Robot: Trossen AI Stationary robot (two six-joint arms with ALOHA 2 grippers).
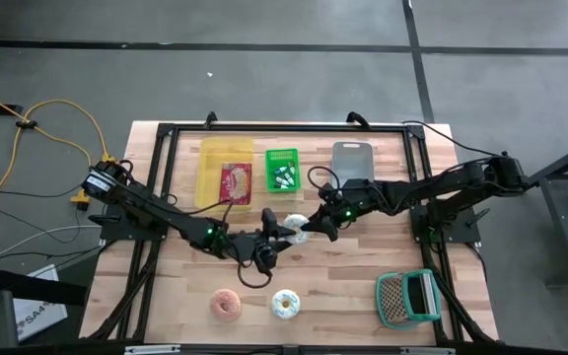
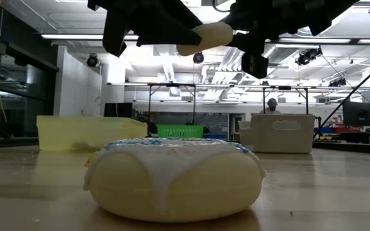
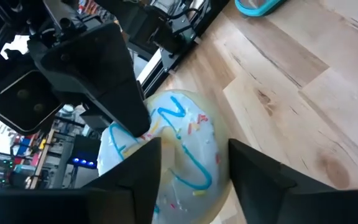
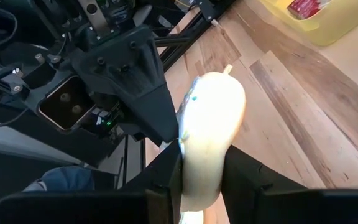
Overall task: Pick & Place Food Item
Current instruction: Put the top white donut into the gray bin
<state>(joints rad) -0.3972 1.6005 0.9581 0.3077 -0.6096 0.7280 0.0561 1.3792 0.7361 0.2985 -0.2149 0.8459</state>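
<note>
Mid-frame in the high view, our two pincers meet over the surface (image 1: 461, 247). The right pincer (image 4: 202, 177) is clamped on the white-iced donut (image 4: 211, 134), held edge-on. Our left pincer (image 3: 191, 165) stands apart astride it, equally near.

My two grippers crowd the table's middle: my left gripper (image 1: 282, 233) and my right gripper (image 1: 309, 230) meet around one white-iced donut (image 1: 295, 226), held above the wood, so no passage remains between them. Behind, along the far edge, the yellow bin (image 1: 225, 170), the green basket (image 1: 282, 170) and the grey container (image 1: 352, 160) form a row with narrow gaps. Toward the near edge, a pink donut (image 1: 227, 305) and a white sprinkled donut (image 1: 285, 304) lie close together; the teal basket (image 1: 407, 298) sits well apart. Bare wood lies open between that basket and the donuts.
</note>
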